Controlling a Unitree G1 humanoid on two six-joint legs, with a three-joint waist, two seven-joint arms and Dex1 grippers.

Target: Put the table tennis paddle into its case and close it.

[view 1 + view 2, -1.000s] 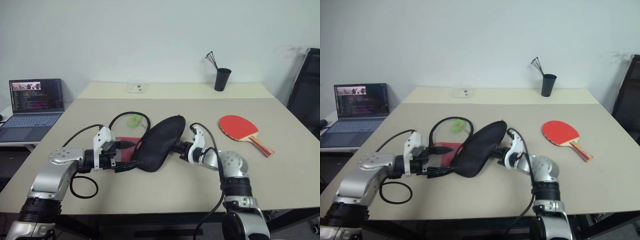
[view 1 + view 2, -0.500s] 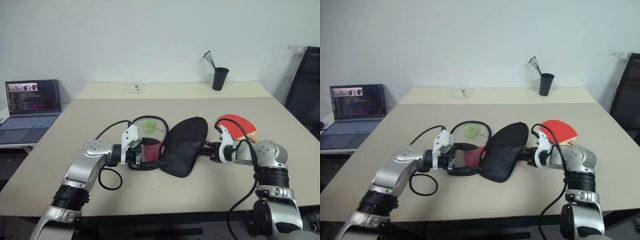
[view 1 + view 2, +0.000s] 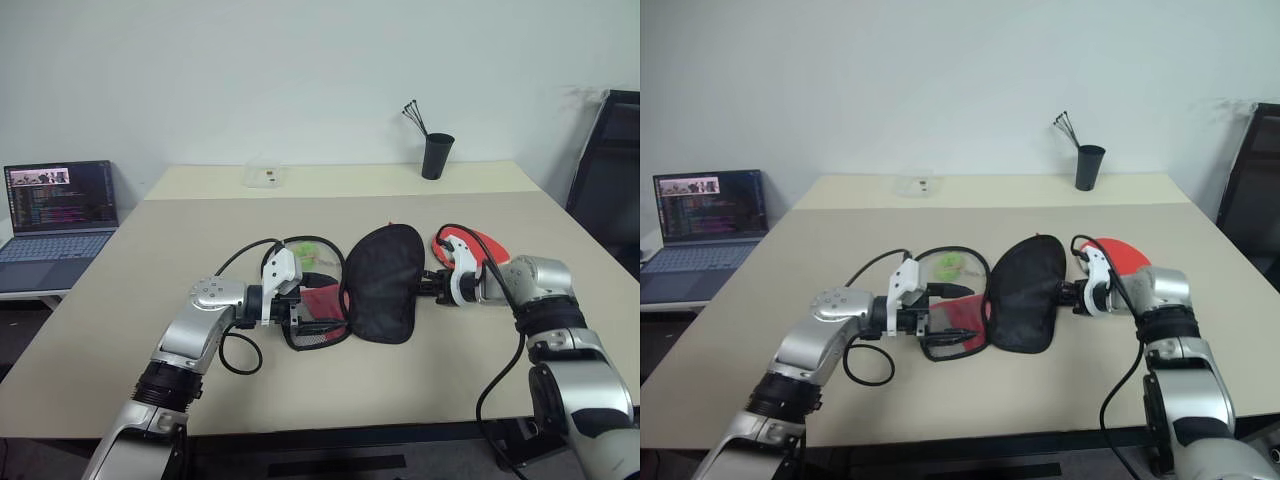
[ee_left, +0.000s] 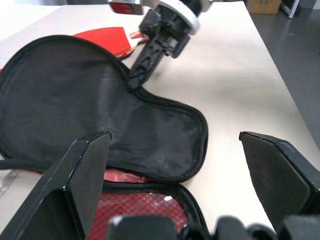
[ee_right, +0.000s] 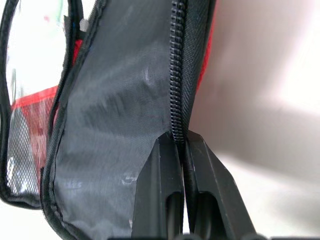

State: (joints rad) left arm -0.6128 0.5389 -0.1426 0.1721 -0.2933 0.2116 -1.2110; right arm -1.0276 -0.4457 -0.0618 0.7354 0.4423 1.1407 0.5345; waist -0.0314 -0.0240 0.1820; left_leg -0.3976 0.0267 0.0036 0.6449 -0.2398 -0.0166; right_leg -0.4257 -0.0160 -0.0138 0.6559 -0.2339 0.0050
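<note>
Right gripper (image 3: 432, 287) is pinching the zipper edge of the case (image 3: 385, 282) at the middle of its outer long side, fingers (image 5: 165, 190) clamped together on the black rim, and is holding that black half tilted up off the desk (image 3: 180, 240), probably to keep the case spread open for loading. Left gripper (image 3: 318, 310) is hovering with its fingers (image 4: 80, 180) spread wide apart, gripping nothing, just above the lower red half with its mesh pocket, which is lying flat on the desk; it looks placed to steady that side. The case's long axis is running roughly front to back on the desk, the narrow end pointing toward the near edge and the round end toward the back wall. The table tennis paddle (image 3: 487, 243) is lying flat just behind the right gripper, still outside the case, its red face up. Its handle is hidden by the arm, so I cannot tell which way it is pointing.
</note>
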